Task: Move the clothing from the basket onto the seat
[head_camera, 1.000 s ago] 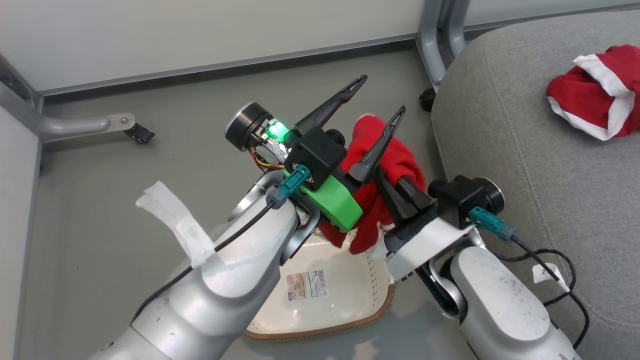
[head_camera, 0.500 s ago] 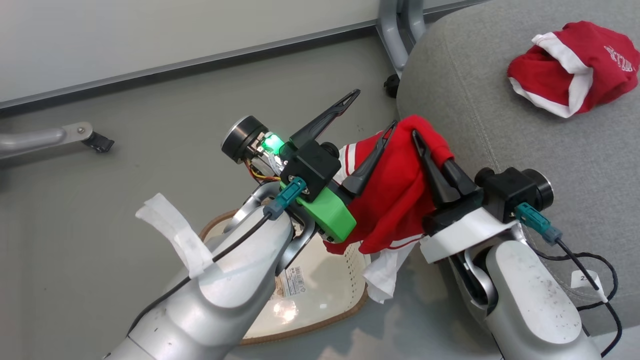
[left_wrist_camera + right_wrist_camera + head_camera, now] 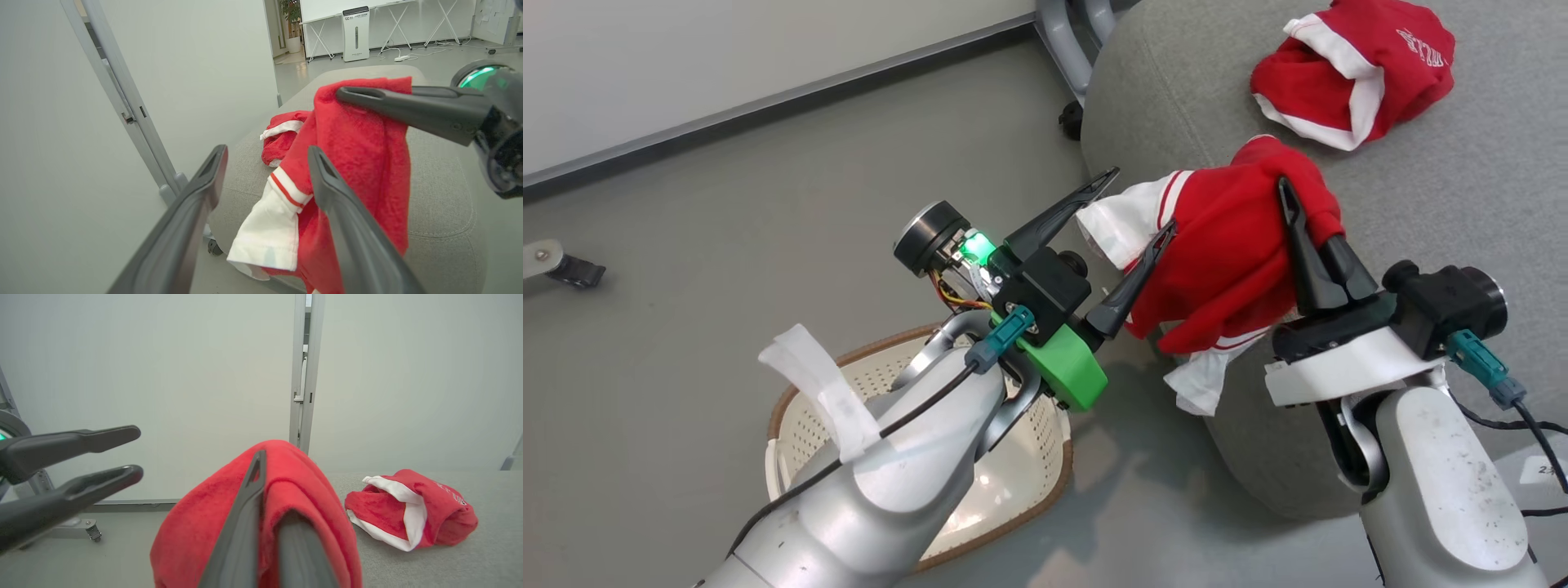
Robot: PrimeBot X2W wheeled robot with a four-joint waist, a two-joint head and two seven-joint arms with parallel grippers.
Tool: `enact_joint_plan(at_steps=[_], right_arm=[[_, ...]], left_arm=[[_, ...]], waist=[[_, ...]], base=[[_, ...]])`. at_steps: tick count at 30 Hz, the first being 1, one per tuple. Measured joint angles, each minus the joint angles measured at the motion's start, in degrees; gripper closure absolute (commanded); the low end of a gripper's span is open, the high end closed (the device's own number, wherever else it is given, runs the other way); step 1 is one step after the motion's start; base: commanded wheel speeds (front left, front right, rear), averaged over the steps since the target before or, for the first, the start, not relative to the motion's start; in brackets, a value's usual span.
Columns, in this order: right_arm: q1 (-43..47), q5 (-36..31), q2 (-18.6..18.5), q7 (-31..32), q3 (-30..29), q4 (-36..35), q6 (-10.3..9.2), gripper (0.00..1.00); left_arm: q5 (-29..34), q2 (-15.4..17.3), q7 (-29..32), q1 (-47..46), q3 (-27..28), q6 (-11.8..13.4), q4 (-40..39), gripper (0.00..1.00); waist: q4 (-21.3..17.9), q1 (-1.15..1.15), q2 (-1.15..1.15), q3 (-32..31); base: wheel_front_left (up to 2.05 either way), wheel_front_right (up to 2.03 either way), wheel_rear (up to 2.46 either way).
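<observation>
My right gripper [image 3: 1286,192] is shut on a red garment with white trim [image 3: 1225,245], which hangs over the left edge of the grey seat [image 3: 1462,188]. A white panel of it droops toward the floor. A second piece of red clothing [image 3: 1347,73] lies crumpled on the seat farther back. My left gripper [image 3: 1142,200] stands open just left of the hanging garment, holding nothing. The cream basket [image 3: 776,404] sits on the floor beneath my left arm, and the part I can see holds nothing. In the right wrist view the shut gripper [image 3: 265,469] pinches the red cloth [image 3: 192,535].
A grey metal frame leg [image 3: 1062,41] with a black caster [image 3: 1070,122] stands by the seat's far corner. Another caster [image 3: 568,269] is at the far left. A white wall panel runs along the back. Black cables [image 3: 1543,416] trail by my right arm.
The head camera has swung right. My right gripper has carried the red garment up and away from the basket to the seat's edge. The left gripper stays open.
</observation>
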Motion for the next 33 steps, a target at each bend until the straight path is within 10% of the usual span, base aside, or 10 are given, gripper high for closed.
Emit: enact_joint_plan(at_steps=[33], right_arm=[[-1.7, -2.4, -0.1, 0.0, -12.6, -6.6, 0.0, 1.0]], left_arm=[[-0.1, 2.0, 0.0, 1.4, 0.6, 0.5, -1.5, 0.0]], waist=[[-5.4, 0.0, 0.0, 4.1]], base=[[0.0, 0.0, 0.0]])
